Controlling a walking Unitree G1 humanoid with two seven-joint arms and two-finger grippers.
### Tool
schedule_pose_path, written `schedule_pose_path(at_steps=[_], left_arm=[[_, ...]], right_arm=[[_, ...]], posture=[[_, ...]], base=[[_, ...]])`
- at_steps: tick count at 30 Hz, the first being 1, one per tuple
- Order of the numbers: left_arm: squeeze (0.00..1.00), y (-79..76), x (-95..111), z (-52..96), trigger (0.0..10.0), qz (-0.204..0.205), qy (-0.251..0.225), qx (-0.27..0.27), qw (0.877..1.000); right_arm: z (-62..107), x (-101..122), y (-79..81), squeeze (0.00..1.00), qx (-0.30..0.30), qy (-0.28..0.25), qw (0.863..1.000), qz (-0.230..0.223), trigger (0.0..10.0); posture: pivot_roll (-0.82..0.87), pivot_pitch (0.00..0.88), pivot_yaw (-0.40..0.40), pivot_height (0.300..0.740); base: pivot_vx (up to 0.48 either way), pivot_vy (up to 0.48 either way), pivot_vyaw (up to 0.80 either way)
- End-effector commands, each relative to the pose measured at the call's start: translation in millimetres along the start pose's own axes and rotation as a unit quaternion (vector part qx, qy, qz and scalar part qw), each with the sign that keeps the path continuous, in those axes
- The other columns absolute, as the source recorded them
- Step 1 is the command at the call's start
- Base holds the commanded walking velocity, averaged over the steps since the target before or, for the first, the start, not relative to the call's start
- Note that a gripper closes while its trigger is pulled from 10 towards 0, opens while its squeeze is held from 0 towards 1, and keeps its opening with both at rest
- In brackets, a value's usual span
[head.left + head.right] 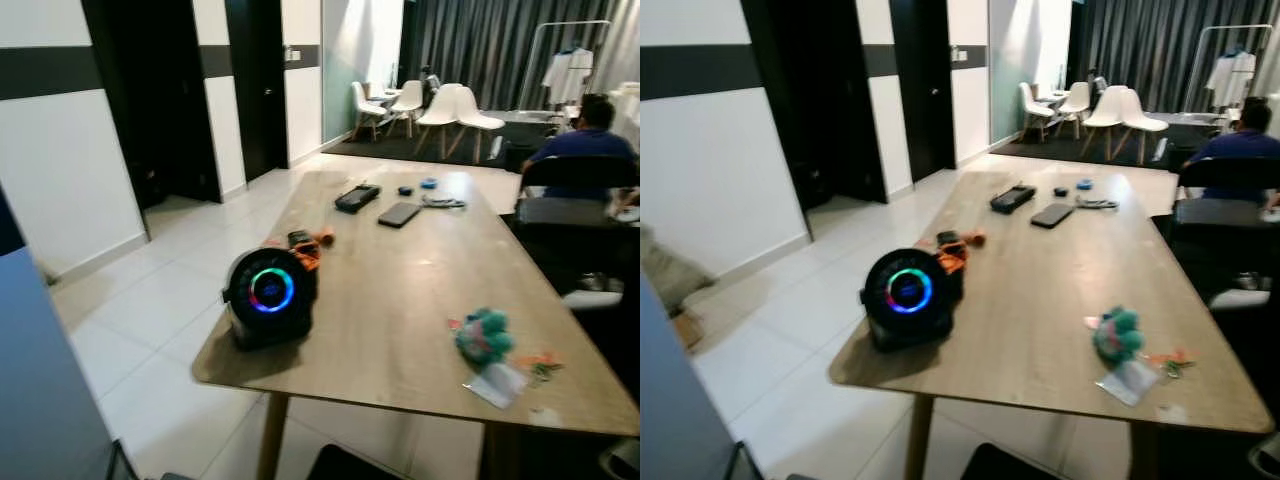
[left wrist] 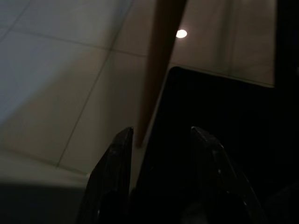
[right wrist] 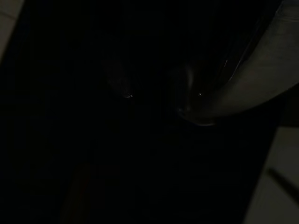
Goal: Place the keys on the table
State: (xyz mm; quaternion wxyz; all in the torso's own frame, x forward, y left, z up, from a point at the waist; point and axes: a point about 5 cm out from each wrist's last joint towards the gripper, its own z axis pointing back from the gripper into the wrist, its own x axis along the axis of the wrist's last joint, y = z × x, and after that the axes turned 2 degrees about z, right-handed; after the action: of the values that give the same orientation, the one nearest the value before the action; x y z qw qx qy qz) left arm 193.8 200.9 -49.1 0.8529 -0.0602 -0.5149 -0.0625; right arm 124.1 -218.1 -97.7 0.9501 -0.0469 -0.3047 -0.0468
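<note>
From the head camera I'm looking down the length of a long wooden table [image 1: 400,300] on a pale tiled floor [image 1: 150,310]. The keys [image 1: 541,366] lie on the tabletop close to its near right corner, a small orange and green cluster just beside a teal plush toy [image 1: 483,336] and a white tag [image 1: 495,384]; through the blur I can't say whether the three touch. Near the left edge, towards the near end, a round black speaker [image 1: 268,295] with a glowing coloured ring stands upright, and just behind it is a small orange and black object [image 1: 308,243] I can't identify. At the far end lie a dark flat phone [image 1: 399,214], a black device [image 1: 357,197] and a few small blue things. A person [image 1: 580,150] in a blue top sits at the far right side, with white chairs [image 1: 455,110] beyond. My left gripper [image 2: 161,137] hangs low over the tiles by a wooden table leg [image 2: 156,70], its two black fingers spread apart with nothing between them. The right wrist view is almost black; I can make out faint glints and a pale curved surface, and I cannot tell how the right gripper stands.
</note>
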Motion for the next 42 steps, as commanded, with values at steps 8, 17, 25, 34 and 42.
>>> schedule_pose_path(at_steps=[8,17,25,34,42], left_arm=[[0.00,4.9,-6.3,6.0,10.0,0.003,0.009,0.011,1.000],[0.00,6.6,-6.0,6.1,10.0,0.004,0.009,0.016,1.000],[0.00,6.9,-5.7,6.0,10.0,0.006,0.008,0.019,1.000],[0.00,7.5,-3.0,4.4,10.0,0.007,0.003,0.022,1.000],[0.00,10.3,-0.4,3.3,10.0,0.004,0.000,0.026,1.000]], right_arm=[[2.1,-8.4,5.0,0.00,0.005,0.011,1.000,-0.003,10.0],[1.6,-7.8,8.7,0.00,0.013,0.012,1.000,0.010,10.0],[1.0,-6.5,10.7,0.00,0.014,0.011,1.000,0.012,10.0],[-0.1,-4.4,15.4,0.00,0.018,0.009,1.000,0.016,10.0],[-0.9,-2.8,18.2,0.00,0.020,0.008,1.000,0.018,10.0]], posture=[[0.04,0.052,0.015,0.740],[0.04,0.053,0.012,0.740],[0.05,0.053,0.010,0.740],[0.05,0.053,0.009,0.740],[0.05,0.044,0.011,0.740]], base=[[-0.284,0.000,0.00],[-0.284,0.000,0.00],[-0.284,0.000,0.00],[-0.284,0.000,0.00],[-0.282,0.000,0.00]])
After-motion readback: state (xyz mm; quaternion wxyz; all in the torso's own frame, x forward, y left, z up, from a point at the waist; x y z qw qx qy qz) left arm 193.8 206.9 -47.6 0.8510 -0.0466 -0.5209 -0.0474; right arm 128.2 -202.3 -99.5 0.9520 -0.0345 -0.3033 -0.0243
